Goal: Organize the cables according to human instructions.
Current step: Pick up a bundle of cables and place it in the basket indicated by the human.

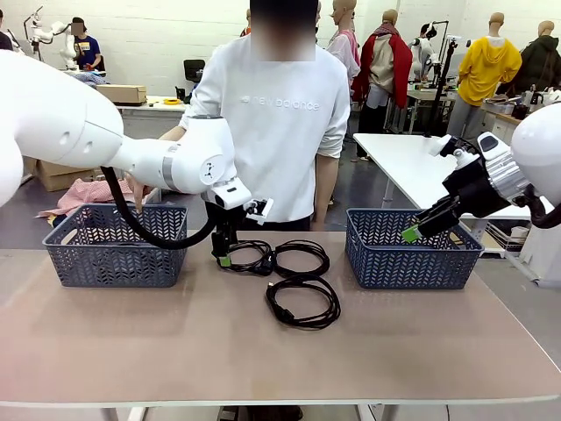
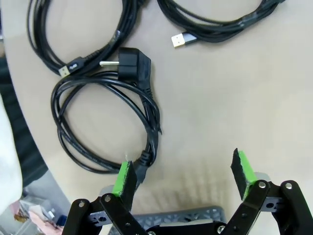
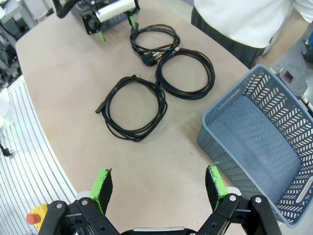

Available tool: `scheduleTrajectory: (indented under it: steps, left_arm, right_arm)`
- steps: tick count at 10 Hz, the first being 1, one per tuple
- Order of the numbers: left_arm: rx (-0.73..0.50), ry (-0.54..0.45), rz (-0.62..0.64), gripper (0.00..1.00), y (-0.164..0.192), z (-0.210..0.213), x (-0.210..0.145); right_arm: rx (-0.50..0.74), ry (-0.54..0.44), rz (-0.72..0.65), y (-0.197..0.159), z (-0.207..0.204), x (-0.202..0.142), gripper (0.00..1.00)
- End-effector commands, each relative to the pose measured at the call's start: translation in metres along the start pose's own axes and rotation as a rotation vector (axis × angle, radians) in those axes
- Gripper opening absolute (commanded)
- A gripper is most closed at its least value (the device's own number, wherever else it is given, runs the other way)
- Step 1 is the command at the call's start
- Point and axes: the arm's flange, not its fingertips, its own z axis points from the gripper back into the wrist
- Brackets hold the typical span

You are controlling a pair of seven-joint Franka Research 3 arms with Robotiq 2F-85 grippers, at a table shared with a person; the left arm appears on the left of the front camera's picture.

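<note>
L gripper point(image 1: 225, 260) low over cables point(image 1: 268, 260) on the surface point(image 1: 175, 351), fingers point(image 2: 124, 177) spread. Plug coil point(image 2: 154, 115) sits by one pad, so shift to straddle strands b4 pinching. R gripper point(image 3: 159, 183) spread too, empty.

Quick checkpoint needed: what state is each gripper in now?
Left gripper: open, holding nothing, just above a coiled thin black power cord.
Right gripper: open, empty, by a blue plastic lattice basket.

A lab-like workroom, by its white wall point(image 1: 158, 35), plain work tables point(image 1: 403, 153) and cardboard box point(image 1: 121, 92) on a bench point(image 1: 153, 107).
</note>
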Motion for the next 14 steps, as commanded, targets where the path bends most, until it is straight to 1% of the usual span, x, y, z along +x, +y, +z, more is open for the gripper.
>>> scheduleTrajectory:
  steps: [1,3,6,8,11,14]
  left_arm:
    - [0.011,0.01,-0.057,1.0,0.007,-0.008,-0.001]
    - [-0.014,0.022,-0.075,1.0,0.011,-0.026,0.002]
    - [-0.003,0.039,-0.084,1.0,0.023,-0.041,0.004]
    - [0.01,0.046,-0.072,1.0,0.034,-0.046,0.005]
    - [-0.007,0.053,-0.07,1.0,0.046,-0.054,0.008]
    - [-0.024,0.069,-0.079,1.0,0.048,-0.054,0.008]
  right_arm:
    - [0.014,-0.022,0.017,-0.003,-0.001,-0.002,1.0]
    - [0.014,-0.022,0.017,-0.003,-0.001,-0.002,1.0]
    - [0.014,-0.022,0.017,-0.003,-0.001,-0.002,1.0]
    - [0.014,-0.022,0.017,-0.003,-0.001,-0.002,1.0]
    - [0.014,-0.022,0.017,-0.003,-0.001,-0.002,1.0]
    - [0.014,-0.022,0.017,-0.003,-0.001,-0.002,1.0]
